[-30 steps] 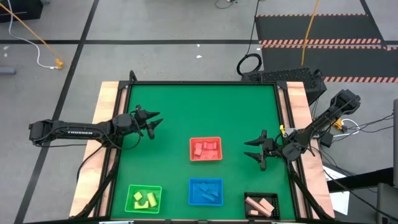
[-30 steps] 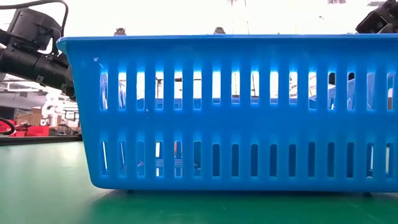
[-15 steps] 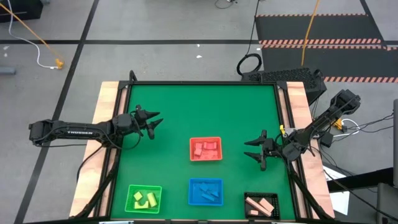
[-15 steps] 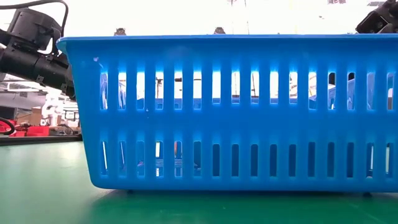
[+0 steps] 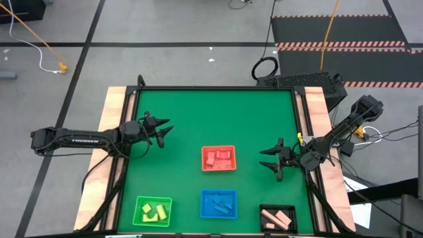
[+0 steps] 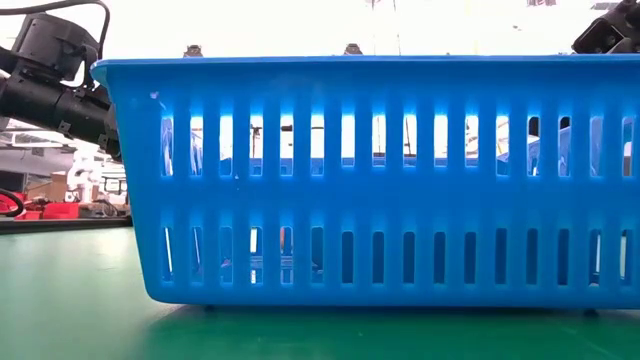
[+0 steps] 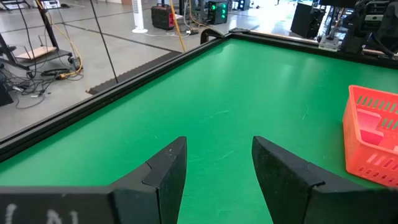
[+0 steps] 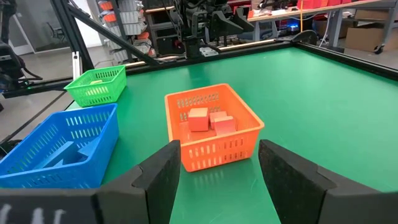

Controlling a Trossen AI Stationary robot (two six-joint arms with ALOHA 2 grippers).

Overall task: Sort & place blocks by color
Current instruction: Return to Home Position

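The blocks lie sorted in four trays along the near half of the green table. Red blocks [image 5: 218, 158] lie in the red tray [image 5: 218, 149]. Yellow blocks [image 5: 154, 212] lie in the green tray [image 5: 140, 201]. Blue blocks [image 5: 218, 206] lie in the blue tray [image 5: 204, 196]. Tan blocks [image 5: 277, 217] lie in the black tray [image 5: 277, 208]. My left gripper [image 5: 165, 129] stands open at the table's left, over bare table. My right gripper [image 5: 269, 158] stands open at the right, between the red tray and the table's right edge. Neither has anything between its fingers.
The blue tray's slotted wall [image 6: 370, 180] fills the low view and hides most of the table there. A raised black rim [image 5: 218, 88] runs round the table. The far half of the green surface [image 5: 218, 112] lies bare.
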